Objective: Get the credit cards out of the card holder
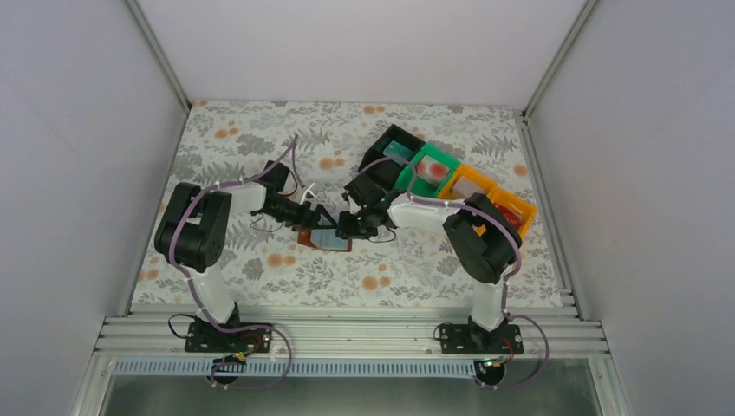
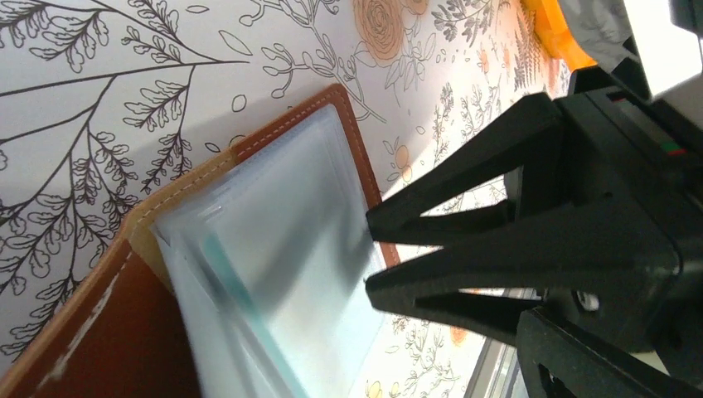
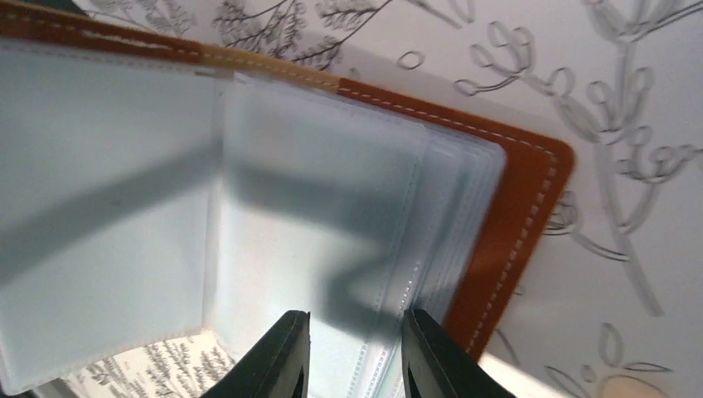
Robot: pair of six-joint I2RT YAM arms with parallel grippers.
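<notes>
Left fingers (image 1: 303,213): reaching in at the left side of the card holder (image 1: 326,240); they are spread wide, so they do not pinch the brown flap; probably placed there to stop the holder sliding.
Right fingers (image 1: 358,225): low at the holder's right edge; tips parted by a narrow gap and clamped on nothing that shows; the gap lines up with the sleeve edges, likely to nip 1 card.
Card holder: open on the worktop (image 1: 416,269) between the 2 arms; brown cover down, pale sleeves (image 3: 332,191) fanned upward.
Inside: a thin teal edge (image 2: 240,311) shows in 1 sleeve; possibly a card left to pull, too blurred to be sure.
In the way: the frosted sleeves overlap, so the tips may catch plastic instead of card; the 2 wrists sit close together.
Bins: black bin (image 1: 387,143), green bin (image 1: 422,156) and 2 orange bins (image 1: 520,208) in a row far right, well apart from the holder; a teal card (image 1: 400,152), a red card (image 1: 436,171) and a pale card (image 1: 468,184) lie in them.
</notes>
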